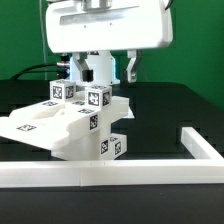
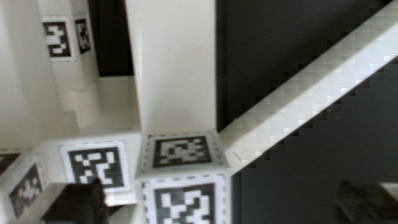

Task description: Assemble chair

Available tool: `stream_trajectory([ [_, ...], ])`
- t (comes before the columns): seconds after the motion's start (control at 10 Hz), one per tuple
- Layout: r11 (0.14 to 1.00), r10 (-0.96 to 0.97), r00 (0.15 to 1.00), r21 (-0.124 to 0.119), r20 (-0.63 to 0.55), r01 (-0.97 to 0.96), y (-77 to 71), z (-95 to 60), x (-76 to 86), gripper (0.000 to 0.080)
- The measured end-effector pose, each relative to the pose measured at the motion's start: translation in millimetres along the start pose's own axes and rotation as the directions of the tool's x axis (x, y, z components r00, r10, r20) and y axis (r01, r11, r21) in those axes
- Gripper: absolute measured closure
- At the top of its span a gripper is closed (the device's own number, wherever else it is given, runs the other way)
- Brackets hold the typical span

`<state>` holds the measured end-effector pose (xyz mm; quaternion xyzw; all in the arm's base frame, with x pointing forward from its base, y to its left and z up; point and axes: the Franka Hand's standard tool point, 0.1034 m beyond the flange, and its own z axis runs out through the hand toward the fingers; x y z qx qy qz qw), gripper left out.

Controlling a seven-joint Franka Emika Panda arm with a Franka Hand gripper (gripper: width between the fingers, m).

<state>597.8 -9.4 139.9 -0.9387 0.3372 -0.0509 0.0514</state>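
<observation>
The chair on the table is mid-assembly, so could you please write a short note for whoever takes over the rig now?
Claw: open, holding nothing, hovering just above the white plastic chair structure with black-and-white square tags.
Chair: partly joined blocky pieces standing on the black table, inside the long white border frame; its flat panel reaches toward the exterior view's left.
Done: several tagged pieces fitted together.
Left: whether parts are missing cannot be told; check joints before continuing.
</observation>
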Motion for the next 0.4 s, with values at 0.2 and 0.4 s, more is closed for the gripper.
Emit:
stream_trajectory([
  [0.2, 1.000, 0.011, 1.000, -0.003, 0.002, -0.011, -3.1, 0.9, -3.1, 0.0151],
  [0.4, 1.000, 0.011, 1.000, -0.003, 0.002, -0.011, -3.0, 1.1, -3.1, 0.0151],
])
